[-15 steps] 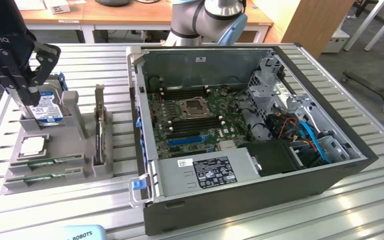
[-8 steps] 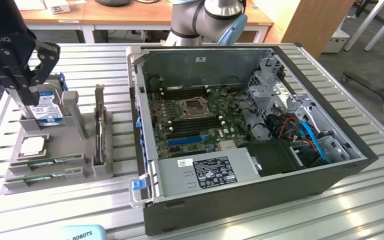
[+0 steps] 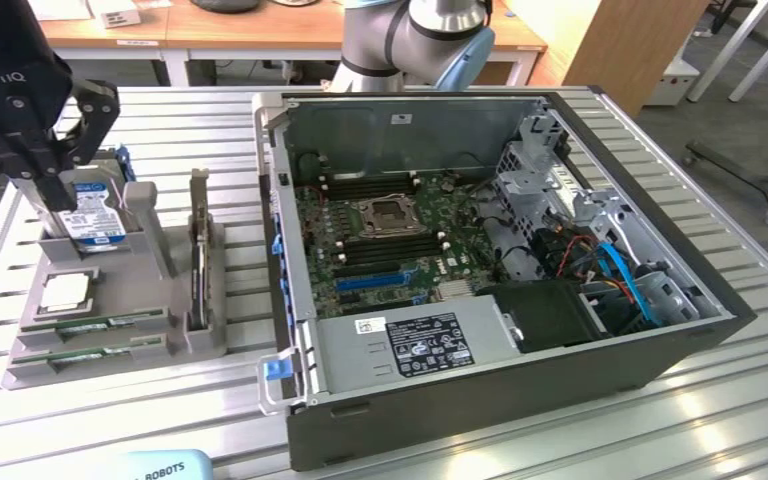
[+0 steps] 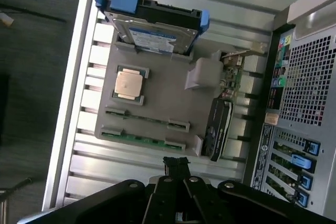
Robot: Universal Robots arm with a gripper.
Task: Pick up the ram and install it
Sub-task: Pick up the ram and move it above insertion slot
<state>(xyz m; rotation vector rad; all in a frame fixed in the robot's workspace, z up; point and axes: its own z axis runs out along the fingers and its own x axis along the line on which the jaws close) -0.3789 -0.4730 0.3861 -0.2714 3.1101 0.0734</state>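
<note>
Two ram sticks lie edge-up in slots at the front of the grey holder (image 3: 37, 375): one green stick (image 3: 101, 324) (image 4: 139, 118) and a second (image 3: 91, 352) (image 4: 142, 138) beside it. My gripper (image 3: 44, 195) (image 4: 176, 162) hangs high above the holder, shut with nothing between its fingers. In the exterior view it stands in front of the hard drive. In the wrist view its fingertips are nearest the second ram stick. The open computer case (image 3: 491, 390) lies on the exterior view's right, and its motherboard (image 3: 398, 230) has dark memory slots on both sides of the processor socket (image 3: 391, 215).
The holder also carries a hard drive (image 3: 91, 215) (image 4: 152, 35) in blue brackets, a square silver processor (image 3: 67, 290) (image 4: 129, 83) and a tall dark expansion card (image 3: 199, 260) (image 4: 218, 129). Everything rests on a slatted aluminium table (image 3: 704, 420). The case holds a power supply (image 3: 411, 345) and cables.
</note>
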